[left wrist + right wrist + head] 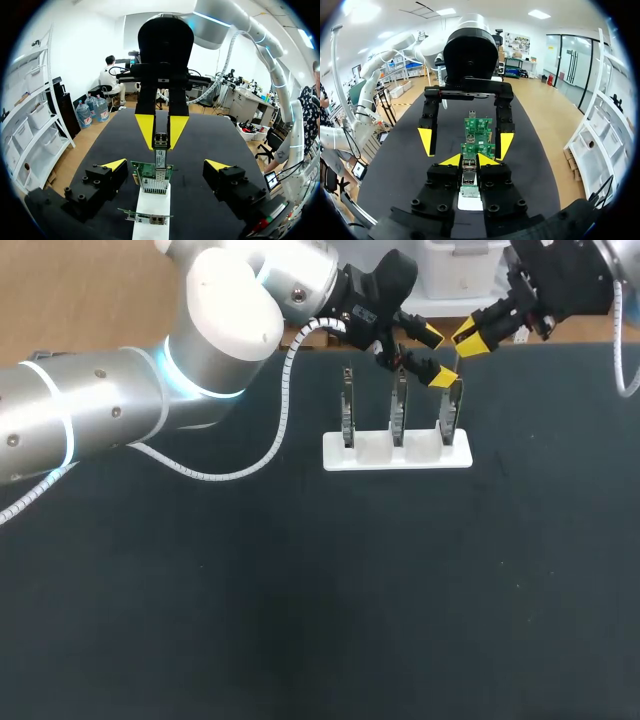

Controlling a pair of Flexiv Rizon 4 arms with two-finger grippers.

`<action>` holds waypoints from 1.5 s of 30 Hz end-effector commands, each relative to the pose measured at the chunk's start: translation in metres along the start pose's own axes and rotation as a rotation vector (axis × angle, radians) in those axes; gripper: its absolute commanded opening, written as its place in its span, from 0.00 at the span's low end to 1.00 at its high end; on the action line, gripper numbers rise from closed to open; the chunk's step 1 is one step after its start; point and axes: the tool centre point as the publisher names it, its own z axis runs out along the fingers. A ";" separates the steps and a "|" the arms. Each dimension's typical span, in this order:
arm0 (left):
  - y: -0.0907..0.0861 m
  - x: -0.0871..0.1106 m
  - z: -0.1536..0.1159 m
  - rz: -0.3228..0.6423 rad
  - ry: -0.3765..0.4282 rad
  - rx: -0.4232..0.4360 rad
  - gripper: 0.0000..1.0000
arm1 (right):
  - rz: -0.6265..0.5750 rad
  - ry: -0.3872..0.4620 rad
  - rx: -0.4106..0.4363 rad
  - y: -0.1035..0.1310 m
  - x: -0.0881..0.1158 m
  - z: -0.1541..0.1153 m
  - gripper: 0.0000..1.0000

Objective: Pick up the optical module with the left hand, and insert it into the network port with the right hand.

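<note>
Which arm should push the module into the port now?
Right: the right gripper is shut on the module, close by the card; the left gripper is open and empty.

Overhead; wrists opposed across optical module (160,152)

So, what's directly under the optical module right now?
A green network card stands upright in the white holder. Its port opening is covered by the optical module and the right gripper.
</note>
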 end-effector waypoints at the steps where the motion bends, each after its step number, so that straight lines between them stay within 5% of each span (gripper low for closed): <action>1: 0.001 0.000 0.000 0.002 0.000 0.001 1.00 | -0.001 0.004 0.009 0.003 0.001 0.000 0.00; 45: 0.001 0.000 0.000 0.002 0.000 0.001 1.00 | -0.010 0.036 0.044 0.004 0.002 0.002 0.00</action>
